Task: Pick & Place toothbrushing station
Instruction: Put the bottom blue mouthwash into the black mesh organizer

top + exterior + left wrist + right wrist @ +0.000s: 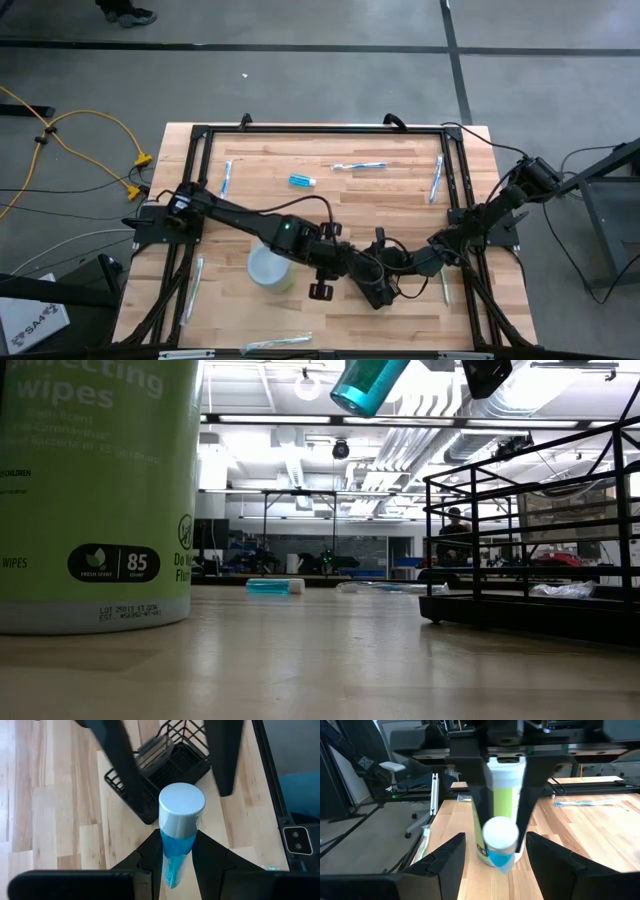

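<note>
My left gripper (177,852) is shut on a blue bottle with a pale cap (181,820), above the table's middle (350,265). The bottle also shows in the right wrist view (500,837) and, tilted, at the top of the low view (368,382). My right gripper (495,855) is open, facing the bottle's cap end; its two fingers (225,755) stand to either side beyond the cap, apart from it. The toothbrushing station shows as a small black rectangular wire holder (165,765) standing on the table under both grippers, at the right of the low view (530,540). My left gripper pinches the bottle's blue body just behind the cap (175,845) between its two fingers. The cap end sticks out past the fingertips toward my right gripper. The bottle is lifted clear of the table and tilted.
A green wipes canister (270,268) stands left of the grippers and fills the left of the low view (95,490). Packed toothbrushes (358,166) and a small blue tube (302,180) lie toward the far edge. A black frame (320,130) rims the table.
</note>
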Available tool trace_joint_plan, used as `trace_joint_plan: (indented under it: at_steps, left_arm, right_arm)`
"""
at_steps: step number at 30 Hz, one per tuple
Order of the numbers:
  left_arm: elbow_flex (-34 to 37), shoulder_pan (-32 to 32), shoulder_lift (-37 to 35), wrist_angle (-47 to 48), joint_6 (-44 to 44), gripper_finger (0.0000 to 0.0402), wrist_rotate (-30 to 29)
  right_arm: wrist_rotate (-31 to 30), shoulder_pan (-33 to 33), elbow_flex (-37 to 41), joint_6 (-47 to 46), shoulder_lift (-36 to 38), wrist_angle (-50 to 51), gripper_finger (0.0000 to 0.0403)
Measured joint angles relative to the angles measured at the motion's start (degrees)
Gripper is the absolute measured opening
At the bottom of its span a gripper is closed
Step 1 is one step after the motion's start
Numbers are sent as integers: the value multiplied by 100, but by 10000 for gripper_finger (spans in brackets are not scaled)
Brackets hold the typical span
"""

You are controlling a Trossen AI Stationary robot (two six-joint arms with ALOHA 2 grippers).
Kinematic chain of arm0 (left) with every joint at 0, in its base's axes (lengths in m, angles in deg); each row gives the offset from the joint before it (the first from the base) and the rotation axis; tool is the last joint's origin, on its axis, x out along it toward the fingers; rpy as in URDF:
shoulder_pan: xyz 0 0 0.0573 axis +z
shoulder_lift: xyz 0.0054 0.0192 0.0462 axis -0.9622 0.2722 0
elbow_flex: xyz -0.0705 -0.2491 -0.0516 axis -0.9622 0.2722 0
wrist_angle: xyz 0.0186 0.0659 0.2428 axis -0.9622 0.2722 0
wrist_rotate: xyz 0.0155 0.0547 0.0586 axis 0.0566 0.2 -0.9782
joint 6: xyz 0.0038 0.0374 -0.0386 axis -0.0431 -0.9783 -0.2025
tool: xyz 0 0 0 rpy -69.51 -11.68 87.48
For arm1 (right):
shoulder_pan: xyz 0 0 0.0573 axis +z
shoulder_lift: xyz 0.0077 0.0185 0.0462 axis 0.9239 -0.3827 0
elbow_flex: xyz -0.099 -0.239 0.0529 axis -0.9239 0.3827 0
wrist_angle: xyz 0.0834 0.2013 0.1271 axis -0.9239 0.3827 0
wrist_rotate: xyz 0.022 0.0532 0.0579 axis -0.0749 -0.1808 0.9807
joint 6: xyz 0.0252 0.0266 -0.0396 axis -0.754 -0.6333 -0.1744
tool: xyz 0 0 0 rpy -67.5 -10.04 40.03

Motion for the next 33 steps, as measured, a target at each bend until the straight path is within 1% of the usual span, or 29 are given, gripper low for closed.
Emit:
trace_joint_plan:
  at_steps: [5, 8, 13, 16, 22, 26, 29, 33]
  left_arm:
    - [0, 53, 0, 10, 0, 78, 4]
    - [0, 53, -1, 6, 0, 78, 146]
    - [0, 53, -2, 0, -1, 78, 216]
    - [0, 53, -2, -11, -2, 78, 216]
    - [0, 53, -2, -11, -2, 78, 214]
    - [0, 53, -2, -11, -4, 78, 212]
    - [0, 53, -2, -11, -4, 78, 212]
    - [-2, 53, -2, -11, -4, 78, 210]
  right_arm:
    - [-4, -15, 0, 4, -2, 4, 201]
    - [10, -80, 0, -31, -2, 43, 201]
    - [432, -284, 0, -147, -2, 74, 201]
    - [576, -366, 0, -149, -2, 72, 201]
    - [620, -400, 0, -149, -2, 71, 201]
    - [752, -400, 0, -149, -2, 51, 201]
    - [755, -400, 0, -148, -2, 45, 193]
    - [773, -400, 0, -149, -2, 44, 169]
